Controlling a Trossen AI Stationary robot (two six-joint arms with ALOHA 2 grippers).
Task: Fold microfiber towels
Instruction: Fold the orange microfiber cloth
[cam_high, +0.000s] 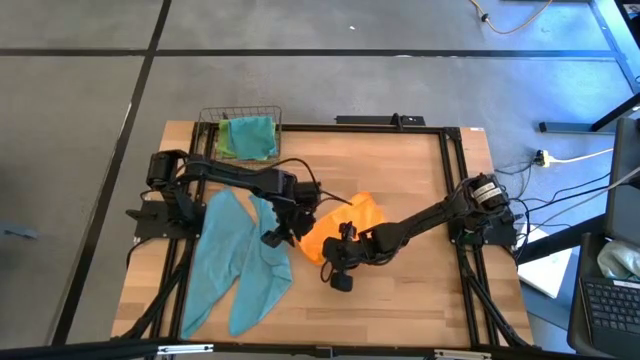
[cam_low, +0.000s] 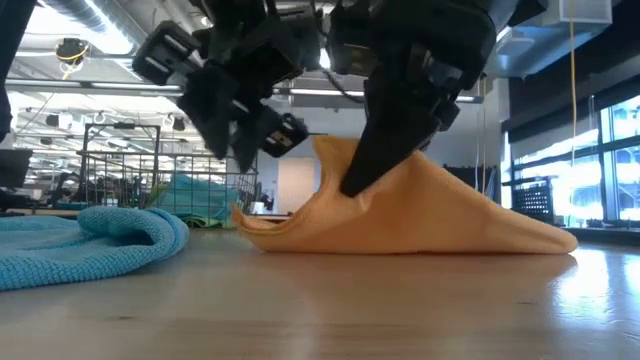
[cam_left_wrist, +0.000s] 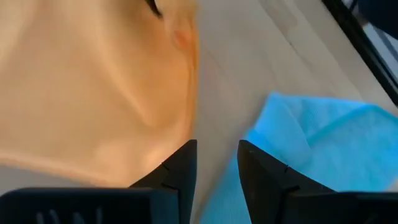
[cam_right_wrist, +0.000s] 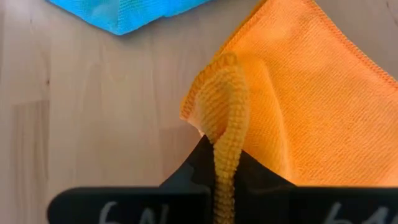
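The right tool (cam_right_wrist: 221, 177), reaching to mid-tabletop (cam_high: 420, 290), is clamped on the orange towel's (cam_high: 335, 228) raised edge. The left tool (cam_left_wrist: 216, 165) hovers beside it, fingers apart. A wire basket (cam_high: 208, 125) holds green and teal towels (cam_high: 247, 137).

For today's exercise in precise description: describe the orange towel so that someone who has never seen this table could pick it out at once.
Start at the wooden table and look to its middle, where both arms meet. There the orange towel lies bunched, its edge pinched in the shut right gripper, with the left gripper open beside it. It is the only orange cloth; the teal towel lies alongside.
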